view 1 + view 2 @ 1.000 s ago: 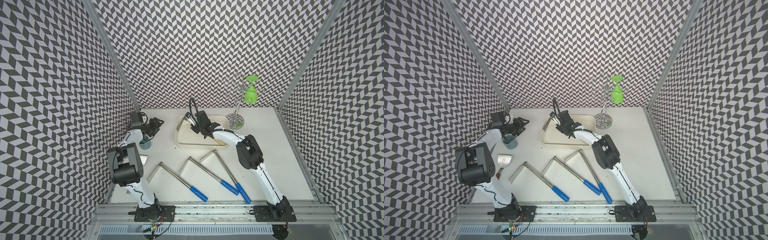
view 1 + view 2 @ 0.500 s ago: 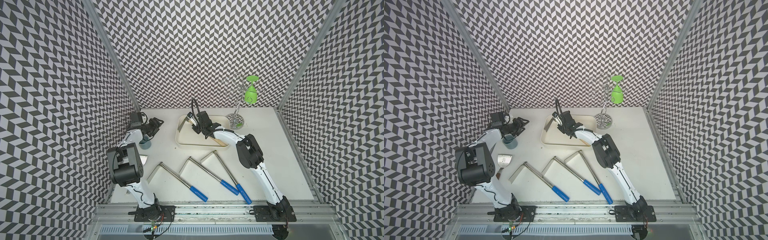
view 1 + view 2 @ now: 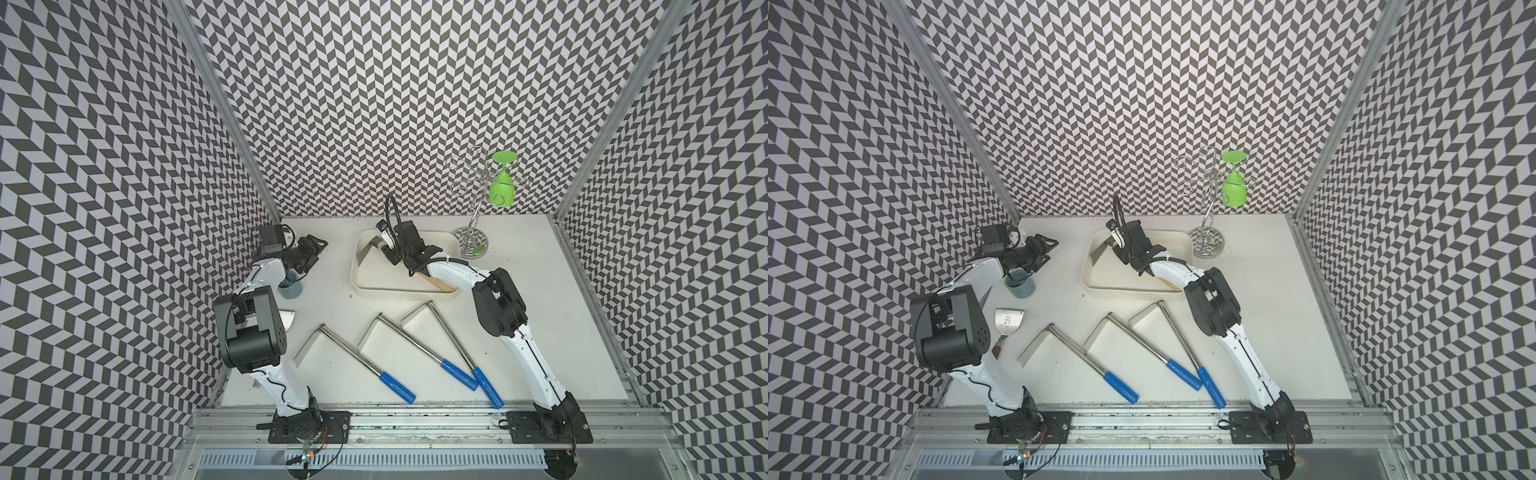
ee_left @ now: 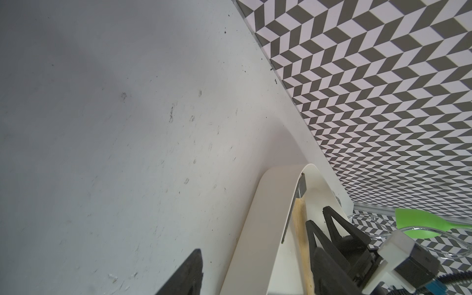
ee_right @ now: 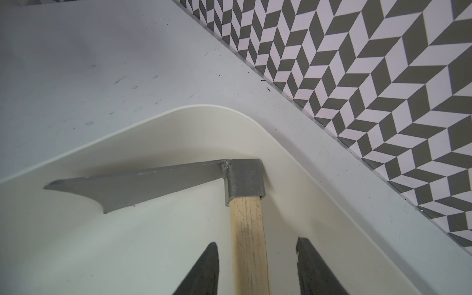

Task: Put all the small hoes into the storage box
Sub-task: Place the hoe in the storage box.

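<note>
In the storage box, toward twelve o'clock on the table in both top views, the small hoe lay flat. Its head was tucked into the box's eleven o'clock corner and its handle ran toward five o'clock. It looked stiff and head-heavy. Bare wood would likely give decent friction, while the thin steel blade would be slick and awkward, so the handle just behind the socket seemed the place to take it. The handle was pale grained wood; the socket and the flat, curve-edged blade were dull grey. The right gripper stood spread, a gap either side of the handle, pinching nothing. The left gripper, at nine o'clock from the box, was parted and empty.
</note>
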`<state>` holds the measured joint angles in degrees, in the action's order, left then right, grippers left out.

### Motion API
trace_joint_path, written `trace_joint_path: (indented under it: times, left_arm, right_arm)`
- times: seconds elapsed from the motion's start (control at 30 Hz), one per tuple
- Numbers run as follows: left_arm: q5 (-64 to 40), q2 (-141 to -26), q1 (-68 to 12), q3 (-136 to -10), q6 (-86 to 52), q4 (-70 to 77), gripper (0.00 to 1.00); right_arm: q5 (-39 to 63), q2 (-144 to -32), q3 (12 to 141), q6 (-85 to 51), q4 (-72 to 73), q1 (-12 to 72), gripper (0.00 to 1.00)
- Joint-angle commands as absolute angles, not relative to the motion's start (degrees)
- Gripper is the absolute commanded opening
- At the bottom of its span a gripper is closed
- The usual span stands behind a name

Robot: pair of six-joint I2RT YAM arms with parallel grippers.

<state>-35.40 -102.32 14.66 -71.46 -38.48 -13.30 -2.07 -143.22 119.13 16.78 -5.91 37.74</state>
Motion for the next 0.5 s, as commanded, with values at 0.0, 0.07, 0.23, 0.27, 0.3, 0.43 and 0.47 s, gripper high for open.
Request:
trace_joint_path:
  times: [0.0, 0.07, 0.23, 0.27, 0.3, 0.43, 0.47]
  left_arm:
    - [-35.33, -101.93, 14.94, -71.76, -37.79, -12.63, 0.69]
    - [-35.38, -101.89, 15.01, -71.81, -37.88, -12.57, 0.69]
    - [-35.44, -101.89, 15.00, -71.81, -37.84, -12.56, 0.69]
    - [-35.50, -101.95, 14.99, -71.81, -37.88, -12.54, 0.69]
    - [-35.57, -101.95, 14.98, -71.81, -37.88, -12.42, 0.69]
    - [-35.68, -101.93, 14.96, -71.89, -37.97, -12.46, 0.69]
    - [-35.68, -101.95, 14.97, -71.94, -37.97, -12.46, 0.69]
  right_arm:
    - [-1.14, -144.40, 118.73, 15.66, -2.80, 37.63, 0.51]
    - [-0.95, -144.51, 118.25, 14.96, -2.94, 37.62, 0.50]
    - [-0.18, -145.01, 117.16, 13.16, -3.92, 37.53, 0.43]
    - [-0.08, -145.10, 116.90, 12.85, -3.95, 37.60, 0.43]
    - [-0.09, -145.19, 116.77, 12.51, -4.23, 37.60, 0.43]
    - [-0.99, -145.28, 116.55, 11.53, -4.68, 37.53, 0.42]
    - [-1.49, -145.15, 116.81, 11.15, -4.58, 37.53, 0.42]
